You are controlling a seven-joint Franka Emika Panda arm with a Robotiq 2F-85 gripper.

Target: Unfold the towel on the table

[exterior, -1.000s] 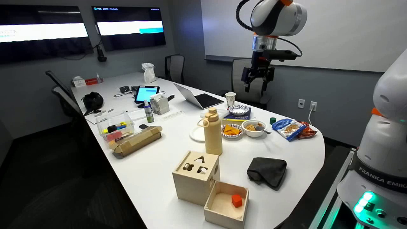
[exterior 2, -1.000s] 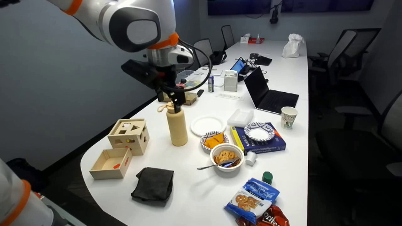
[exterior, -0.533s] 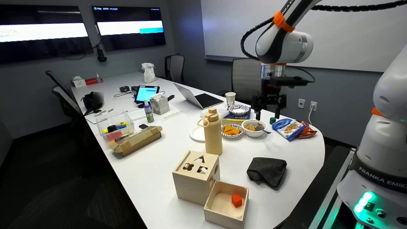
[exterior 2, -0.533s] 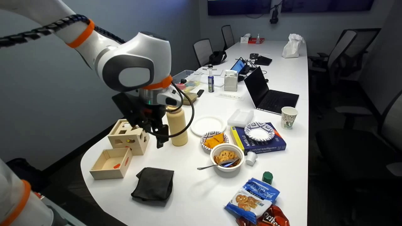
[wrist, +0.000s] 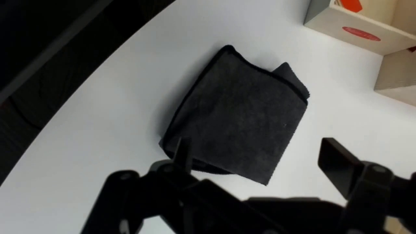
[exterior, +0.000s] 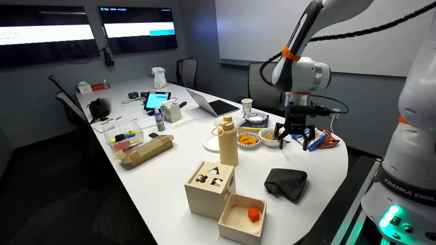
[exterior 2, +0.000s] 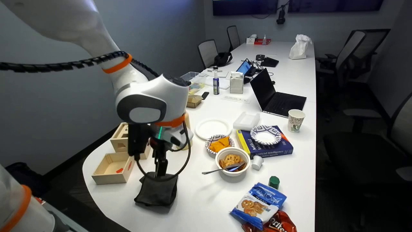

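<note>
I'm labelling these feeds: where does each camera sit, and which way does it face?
Exterior view: raised above the table, facing across it toward wall screens and whiteboard; arm, gripper and base show right.
Exterior view: raised, facing along the table toward a white bag; arm and gripper show left.
Wrist view: on the arm's end, facing down at the towel; gripper fingers show at the bottom.
All show the towel; both exterior views also share laptop and cup.

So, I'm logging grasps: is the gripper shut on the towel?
No, in an exterior view the gripper is open and apart from the black towel.
</note>
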